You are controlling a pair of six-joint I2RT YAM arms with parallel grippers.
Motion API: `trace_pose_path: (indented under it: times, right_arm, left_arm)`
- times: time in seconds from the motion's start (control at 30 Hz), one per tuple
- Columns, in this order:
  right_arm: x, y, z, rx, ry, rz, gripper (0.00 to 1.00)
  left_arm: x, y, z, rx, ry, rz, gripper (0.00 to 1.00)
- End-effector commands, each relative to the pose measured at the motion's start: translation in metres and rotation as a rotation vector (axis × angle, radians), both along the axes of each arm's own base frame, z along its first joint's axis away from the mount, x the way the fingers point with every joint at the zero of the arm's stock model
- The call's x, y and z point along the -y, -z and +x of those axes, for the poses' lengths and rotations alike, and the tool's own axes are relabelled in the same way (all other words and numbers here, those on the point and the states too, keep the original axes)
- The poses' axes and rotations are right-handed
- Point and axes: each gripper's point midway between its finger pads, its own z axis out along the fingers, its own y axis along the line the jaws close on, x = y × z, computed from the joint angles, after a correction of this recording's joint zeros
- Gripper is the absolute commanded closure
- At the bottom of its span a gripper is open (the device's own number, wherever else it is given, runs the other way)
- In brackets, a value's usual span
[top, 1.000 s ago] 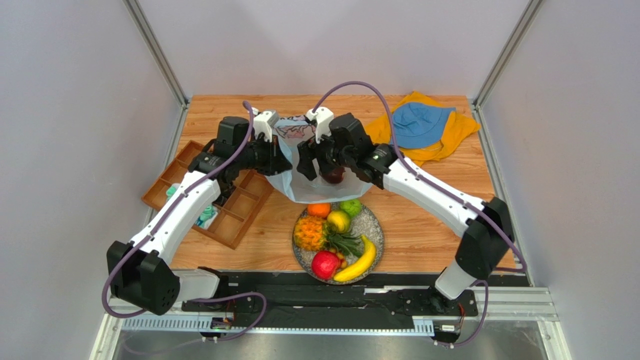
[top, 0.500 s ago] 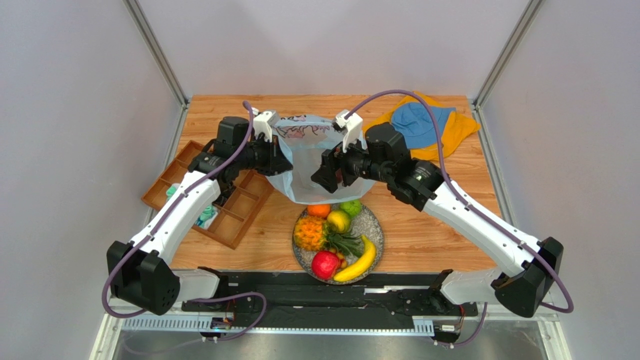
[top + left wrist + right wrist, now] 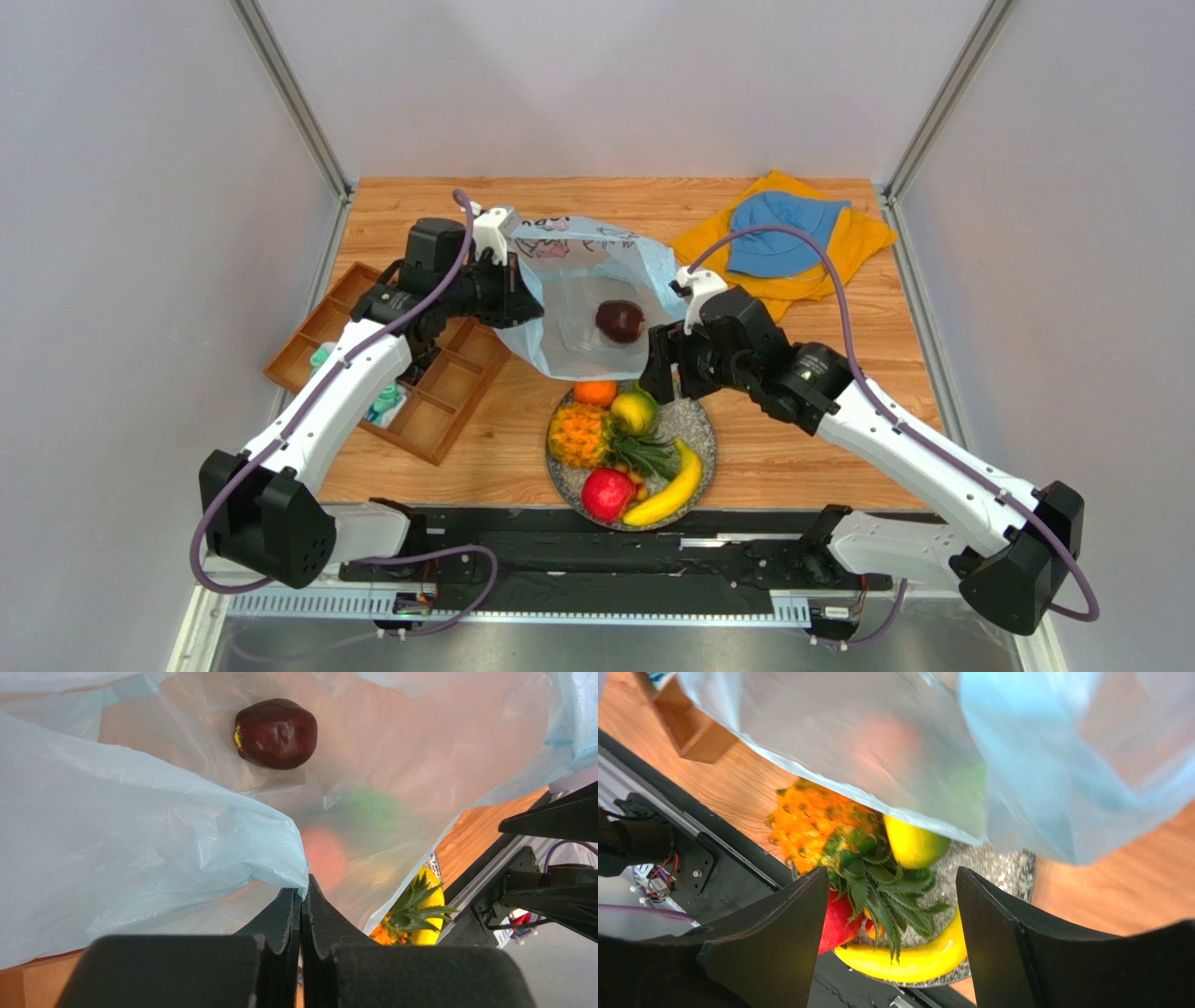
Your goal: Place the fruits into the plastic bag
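Note:
The light blue plastic bag (image 3: 575,273) lies open on the table, and my left gripper (image 3: 528,300) is shut on its left rim (image 3: 284,855). A dark maroon fruit (image 3: 619,321) rests inside the bag (image 3: 275,733). My right gripper (image 3: 659,375) hovers open and empty over the plate's far edge, just outside the bag's mouth. In the right wrist view its open jaws (image 3: 892,913) frame the pineapple (image 3: 815,826), yellow-green fruit (image 3: 915,845), red apple (image 3: 838,925) and banana (image 3: 906,959). An orange (image 3: 596,394) also sits on the plate.
The speckled grey plate (image 3: 697,420) stands near the front edge between the arms. A wooden compartment tray (image 3: 428,392) lies at the left under my left arm. A blue hat on yellow cloth (image 3: 786,238) sits at the back right.
My right gripper let go of the maroon fruit inside the bag, pulled out and moved back toward the plate. The left gripper kept its hold on the bag.

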Motion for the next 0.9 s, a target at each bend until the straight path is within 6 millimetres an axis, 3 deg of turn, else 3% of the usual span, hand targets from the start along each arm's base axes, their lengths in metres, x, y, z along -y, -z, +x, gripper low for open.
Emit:
trace_pose_path:
  times: [0.0, 0.2, 0.33, 0.47, 0.6, 0.87]
  right_arm:
    - [0.015, 0.022, -0.001, -0.058, 0.138, 0.002, 0.30]
    - [0.033, 0.056, -0.006, -0.151, 0.234, -0.098, 0.34]
    - [0.059, 0.083, -0.025, -0.261, 0.319, -0.211, 0.41]
    - [0.070, 0.105, -0.047, -0.361, 0.368, -0.217, 0.44]
    - [0.063, 0.127, -0.069, -0.495, 0.386, -0.170, 0.45]
    - [0.049, 0.139, -0.076, -0.547, 0.397, -0.143, 0.48]
  left_arm:
    - [-0.001, -0.020, 0.003, 0.060, 0.004, -0.014, 1.00]
    - [0.002, -0.018, 0.002, 0.049, 0.013, -0.021, 1.00]
    - [-0.001, -0.017, 0.003, 0.053, 0.001, -0.010, 1.00]
    - [0.001, -0.017, 0.003, 0.048, 0.012, -0.020, 1.00]
    - [0.003, -0.015, 0.003, 0.036, 0.015, -0.023, 1.00]
    - [0.005, -0.014, 0.002, 0.025, 0.025, -0.036, 1.00]
